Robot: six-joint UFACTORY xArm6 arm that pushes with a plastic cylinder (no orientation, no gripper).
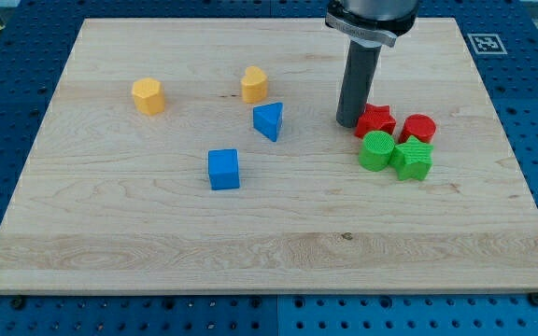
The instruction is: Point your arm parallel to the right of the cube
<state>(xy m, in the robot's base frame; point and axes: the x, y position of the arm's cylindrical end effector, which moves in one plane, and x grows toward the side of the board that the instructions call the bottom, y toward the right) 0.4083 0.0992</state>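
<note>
We carry no pincer here, only a rod, so there is nothing to open or clamp. Our tip (347, 122) rests on the tabletop (157, 243) just beside the red star (375, 119), on its left in the view, probably touching it. Close to the right and in front of that sit the red cylinder (419, 128), green cylinder (375, 150) and green star (413, 160), bunched together.

The blue cube (223, 169) lies well apart, toward the view's lower left. We judge the stretch to its right open; only the blue triangle (268, 120) stands near that path. The yellow hexagon (148, 95) and yellow block (255, 84) lie clear of it.
</note>
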